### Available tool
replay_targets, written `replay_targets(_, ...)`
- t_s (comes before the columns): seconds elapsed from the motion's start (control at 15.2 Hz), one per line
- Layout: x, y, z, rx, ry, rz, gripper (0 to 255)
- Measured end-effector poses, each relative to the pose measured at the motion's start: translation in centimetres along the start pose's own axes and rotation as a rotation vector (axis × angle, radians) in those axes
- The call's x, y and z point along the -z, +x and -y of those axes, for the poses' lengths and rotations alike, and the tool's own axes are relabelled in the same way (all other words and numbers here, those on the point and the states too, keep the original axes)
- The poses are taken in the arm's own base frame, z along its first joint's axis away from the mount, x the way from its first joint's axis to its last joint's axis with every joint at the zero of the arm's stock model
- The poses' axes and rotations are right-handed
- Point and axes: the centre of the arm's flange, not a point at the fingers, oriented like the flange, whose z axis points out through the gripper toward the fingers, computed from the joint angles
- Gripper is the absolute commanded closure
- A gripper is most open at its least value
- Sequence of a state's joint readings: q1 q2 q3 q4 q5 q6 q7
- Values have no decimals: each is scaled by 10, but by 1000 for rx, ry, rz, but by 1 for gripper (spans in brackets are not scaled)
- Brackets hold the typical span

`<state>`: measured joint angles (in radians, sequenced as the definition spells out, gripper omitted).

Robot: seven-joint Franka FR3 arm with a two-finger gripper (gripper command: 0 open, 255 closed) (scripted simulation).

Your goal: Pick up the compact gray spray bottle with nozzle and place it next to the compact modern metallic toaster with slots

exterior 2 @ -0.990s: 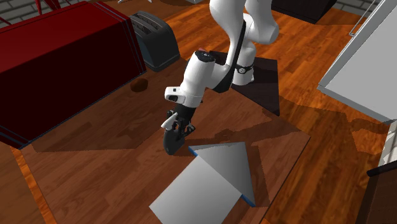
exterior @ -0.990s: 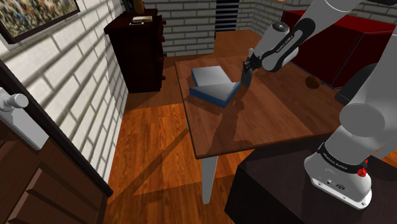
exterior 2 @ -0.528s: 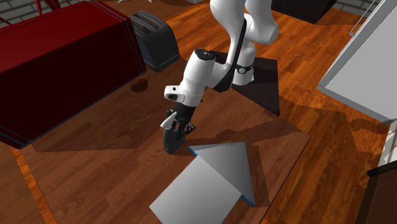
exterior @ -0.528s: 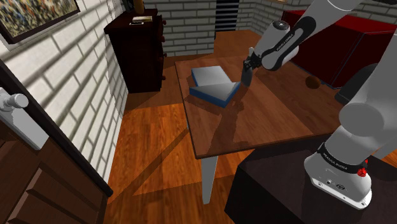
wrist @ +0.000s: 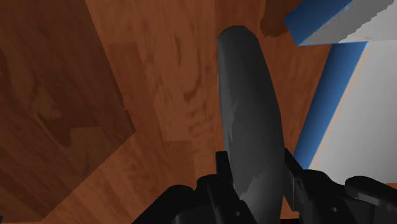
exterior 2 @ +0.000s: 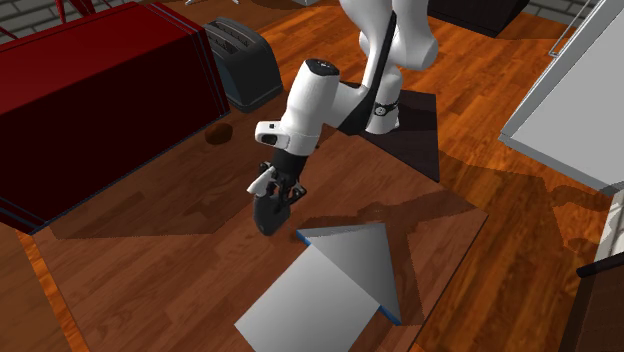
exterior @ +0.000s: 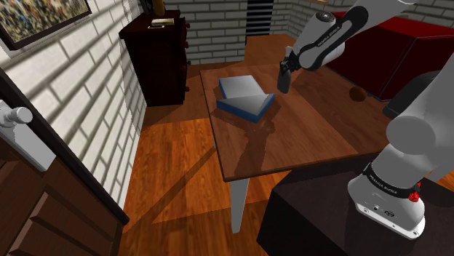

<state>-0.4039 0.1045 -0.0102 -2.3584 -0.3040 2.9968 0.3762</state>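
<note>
Change noted: the claw (exterior 2: 268, 212) has risen since a second ago. In the shoulder view it stood lower, close over the desk (exterior: 305, 138); now it sits higher, and it has carried the spray bottle (wrist: 251, 121) up with it. The bottle looks clear of the wood, but the lift appears still under way and the carry to the toaster (exterior 2: 243, 62) is to follow.

Claw state: both fingers (wrist: 222, 167) are closed against the dark grey bottle's sides, the bottle clasped between them.

Position: the bottle hangs above the desk's middle, just beside the nearest corner of the blue-sided box (exterior 2: 350, 268) but apart from it. The toaster stands well apart, near the desk corner by the red cabinet (exterior 2: 90, 90).

Orientation: the bottle's long axis runs along the line of the claw's fingers, out from the claw and down toward the desk, leaning a little off vertical in the second exterior view. Its free rounded end points at the desk surface. Which end carries the nozzle cannot be told; the upper end is hidden in the claw.

Judgement: the carry must go away from the box toward the toaster's corner.
</note>
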Motion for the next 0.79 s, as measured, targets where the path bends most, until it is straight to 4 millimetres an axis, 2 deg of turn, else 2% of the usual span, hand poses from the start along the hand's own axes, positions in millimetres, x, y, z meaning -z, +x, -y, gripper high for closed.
replay_targets(0.79, 56, 34, 1, 0, 0, 0, 255)
